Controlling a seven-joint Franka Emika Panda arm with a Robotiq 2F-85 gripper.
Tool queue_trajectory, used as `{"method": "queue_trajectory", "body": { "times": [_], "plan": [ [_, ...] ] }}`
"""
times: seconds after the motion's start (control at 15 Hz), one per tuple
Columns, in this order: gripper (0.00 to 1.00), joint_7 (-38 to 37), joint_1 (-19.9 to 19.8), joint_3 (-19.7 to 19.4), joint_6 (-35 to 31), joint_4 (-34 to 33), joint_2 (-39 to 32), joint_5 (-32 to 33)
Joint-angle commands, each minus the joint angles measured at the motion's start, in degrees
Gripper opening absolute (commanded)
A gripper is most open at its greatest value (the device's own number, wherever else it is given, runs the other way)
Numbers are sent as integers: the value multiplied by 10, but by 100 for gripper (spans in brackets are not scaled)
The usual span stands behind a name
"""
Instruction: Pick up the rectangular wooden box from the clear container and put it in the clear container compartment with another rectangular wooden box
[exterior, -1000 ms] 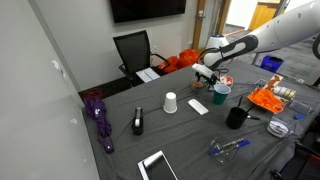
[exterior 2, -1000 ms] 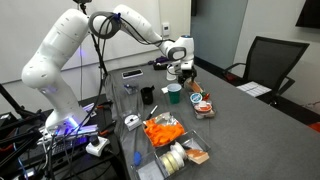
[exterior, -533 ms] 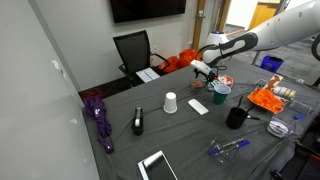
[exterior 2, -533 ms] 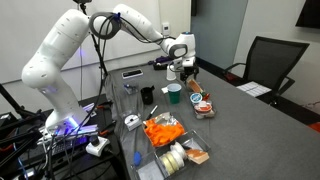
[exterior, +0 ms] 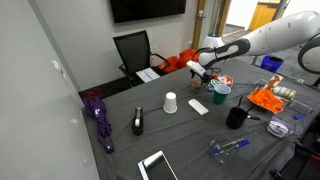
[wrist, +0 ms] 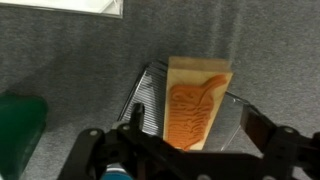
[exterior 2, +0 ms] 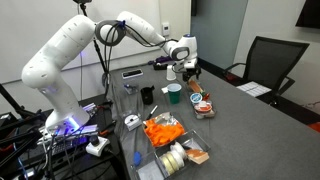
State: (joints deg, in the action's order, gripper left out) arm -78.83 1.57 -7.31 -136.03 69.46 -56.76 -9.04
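In the wrist view, the gripper (wrist: 190,125) is seen at the bottom of the frame with its fingers spread wide and nothing pinched between them. Just beyond, at centre frame, the wooden box (wrist: 196,98) is shown lying in the clear container (wrist: 150,100), its orange rubber design facing up and the container's ridged wall beside its left edge. The fingers do not touch the box. A green cup (wrist: 20,122) is cut off by the lower left edge.

In both exterior views, the gripper (exterior: 203,72) (exterior 2: 184,68) is held above the grey table (exterior: 190,140), close to the green cup (exterior: 220,92) (exterior 2: 175,93). A black mug (exterior: 236,117) and a white cup (exterior: 171,102) are set nearer the camera in an exterior view. A black chair (exterior: 133,50) is placed at the table's far side, in the upper middle.
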Motion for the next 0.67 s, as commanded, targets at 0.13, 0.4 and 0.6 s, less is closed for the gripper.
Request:
{"method": "queue_trajectory", "body": {
  "times": [0.13,0.4,0.6],
  "plan": [
    [100,-23,-8,7,3,-65,-49,-6],
    [59,-25,-10,7,10,-85,-65,-3],
    [37,-23,-11,7,14,-94,-71,-2]
  ]
}}
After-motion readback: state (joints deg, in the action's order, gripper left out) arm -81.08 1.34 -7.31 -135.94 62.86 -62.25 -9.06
